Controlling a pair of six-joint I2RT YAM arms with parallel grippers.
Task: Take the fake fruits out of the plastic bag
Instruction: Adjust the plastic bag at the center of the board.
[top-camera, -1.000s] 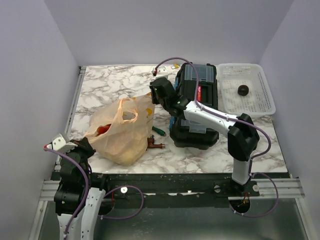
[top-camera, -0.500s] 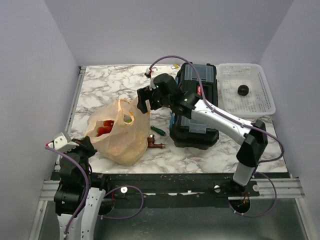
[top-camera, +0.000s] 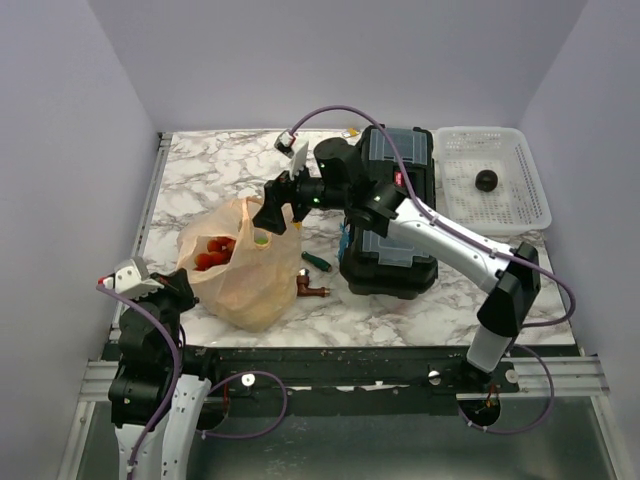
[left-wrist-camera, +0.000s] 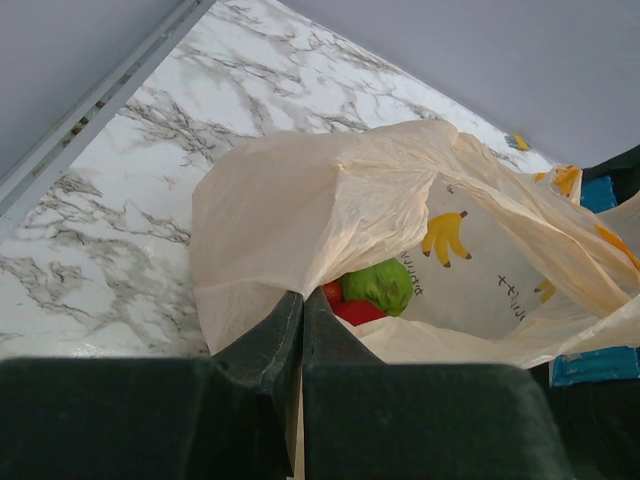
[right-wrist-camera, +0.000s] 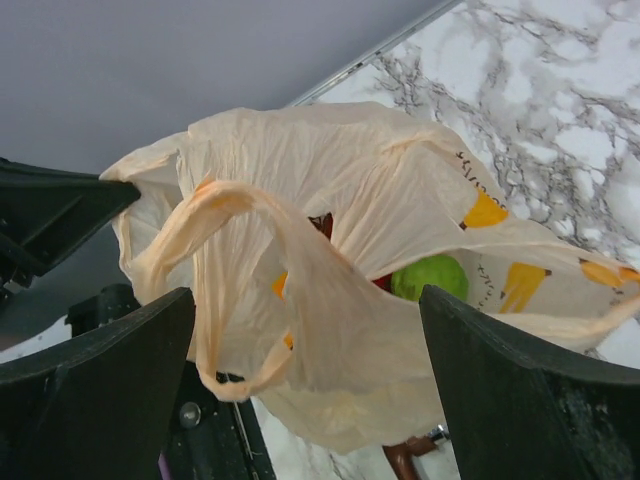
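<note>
The peach plastic bag (top-camera: 240, 285) (left-wrist-camera: 300, 200) (right-wrist-camera: 340, 170) sits at the front left of the marble table, its mouth open upward. Inside it show red fruits (top-camera: 210, 252) (left-wrist-camera: 355, 312) and a green ball (top-camera: 262, 240) (left-wrist-camera: 378, 285) (right-wrist-camera: 430, 277). My left gripper (top-camera: 178, 290) (left-wrist-camera: 302, 296) is shut on the bag's near edge, with plastic pinched between its jaws. My right gripper (top-camera: 275, 212) (right-wrist-camera: 310, 370) hangs open over the bag's far side. A loose handle loop (right-wrist-camera: 215, 290) droops between its fingers, ungripped. A dark ball (top-camera: 486, 180) lies in the white basket.
A black toolbox (top-camera: 390, 215) stands right of the bag under the right arm. The white perforated basket (top-camera: 530, 205) is at the back right. A brown tap (top-camera: 310, 290) and a green-handled tool (top-camera: 318, 262) lie between bag and toolbox.
My right gripper has opened, letting go of the bag's far handle, and swung left over the bag's mouth. The bag has slumped, showing the red fruits. The left arm has stayed put.
</note>
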